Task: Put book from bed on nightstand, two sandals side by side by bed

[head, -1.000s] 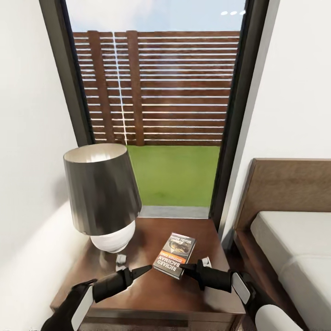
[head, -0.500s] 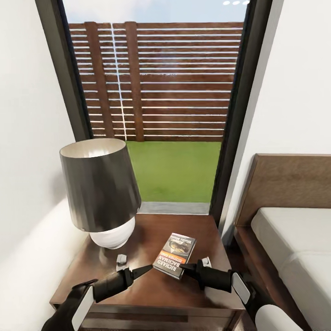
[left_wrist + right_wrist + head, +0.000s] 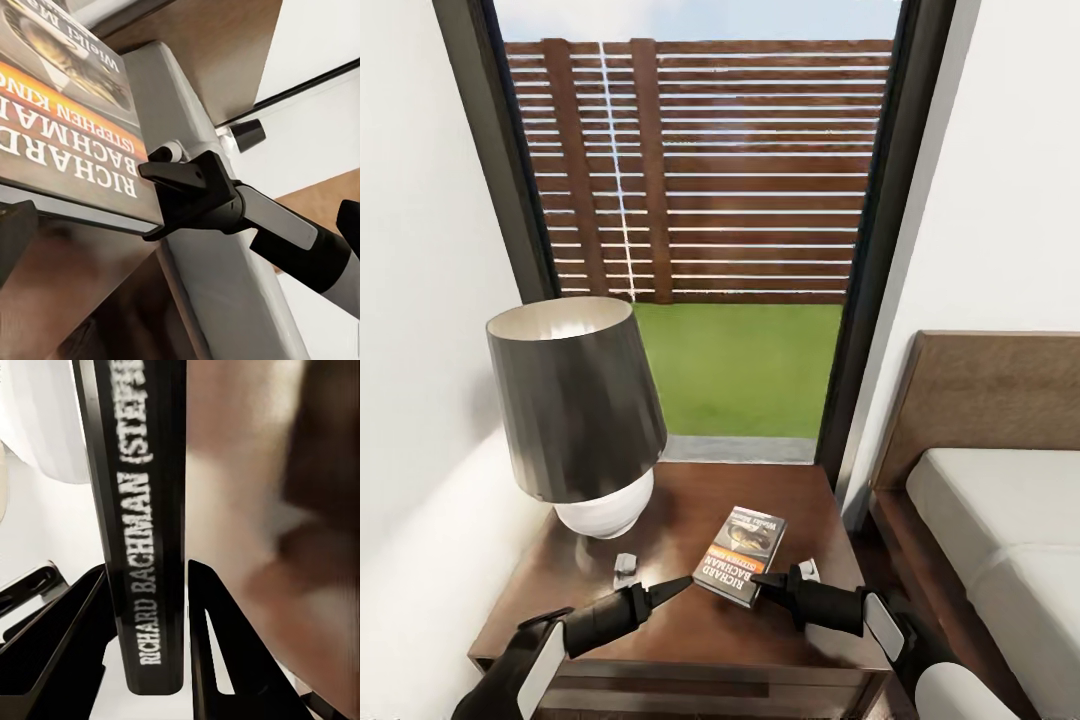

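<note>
Head view is showing the book (image 3: 741,556) over the nightstand (image 3: 690,640), near its front right part, with the right gripper (image 3: 768,586) pinching the corner nearest the robot. Whether the book is already lying flat on the top or hanging just above it, I cannot tell. The lamp (image 3: 578,410) is standing on the left rear of the same top, apart from the book, and the bed (image 3: 1000,520) is lying to the right.

Risks, as I am judging them: if the book is not yet resting flat, opening the fingers could be letting it drop and slide toward the front edge. Pulling the arm back without opening wide enough could be dragging the book off with it. The left gripper (image 3: 676,586) is pointing at the book's near left edge from just beside it, so a careless move there could be nudging the book out of the grasp or toward the lamp.

Right wrist view is looking along the spine of the book (image 3: 142,510), which is sitting between the two black fingers (image 3: 225,652); they are closed on its covers. Left wrist view is showing the cover (image 3: 67,112) and the right gripper (image 3: 180,187) biting its corner. Of the left one, its fingers are tapering to a single point in the head view, but they are standing wide apart, holding nothing.
</note>
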{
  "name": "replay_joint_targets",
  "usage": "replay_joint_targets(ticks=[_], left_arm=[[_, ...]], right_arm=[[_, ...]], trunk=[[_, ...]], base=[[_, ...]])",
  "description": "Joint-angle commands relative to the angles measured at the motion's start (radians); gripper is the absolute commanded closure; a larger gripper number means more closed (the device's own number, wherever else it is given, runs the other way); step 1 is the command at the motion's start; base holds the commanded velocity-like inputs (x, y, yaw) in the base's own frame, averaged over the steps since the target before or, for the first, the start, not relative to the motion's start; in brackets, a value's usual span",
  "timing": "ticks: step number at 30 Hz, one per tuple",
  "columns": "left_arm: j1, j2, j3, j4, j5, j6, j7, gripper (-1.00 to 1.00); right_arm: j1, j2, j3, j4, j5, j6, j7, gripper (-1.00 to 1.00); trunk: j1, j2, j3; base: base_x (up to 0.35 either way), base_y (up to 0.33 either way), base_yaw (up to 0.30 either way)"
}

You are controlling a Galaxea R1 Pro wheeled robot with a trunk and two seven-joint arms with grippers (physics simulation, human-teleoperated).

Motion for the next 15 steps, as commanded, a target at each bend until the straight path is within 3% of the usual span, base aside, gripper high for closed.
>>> replay_joint_targets(ticks=[1,11,15], left_arm=[[0.000,-0.001,0.000,0.000,0.004,0.010,-0.001,-1.00],[0.000,-0.003,0.000,0.000,0.003,0.010,0.000,-1.00],[0.000,-0.003,0.000,0.000,0.003,0.010,0.000,-1.00]], right_arm=[[-0.001,0.000,-0.004,0.000,0.001,0.005,0.004,1.00],[-0.001,0.000,-0.004,0.000,0.001,0.005,0.004,1.00],[-0.001,0.000,-0.004,0.000,0.001,0.005,0.004,1.00]], trunk=[[0.000,0.000,-0.001],[0.000,0.000,-0.001],[0.002,-0.001,-0.016]], base=[[0.000,0.000,0.000],[0.000,0.000,0.000],[0.000,0.000,0.000]])
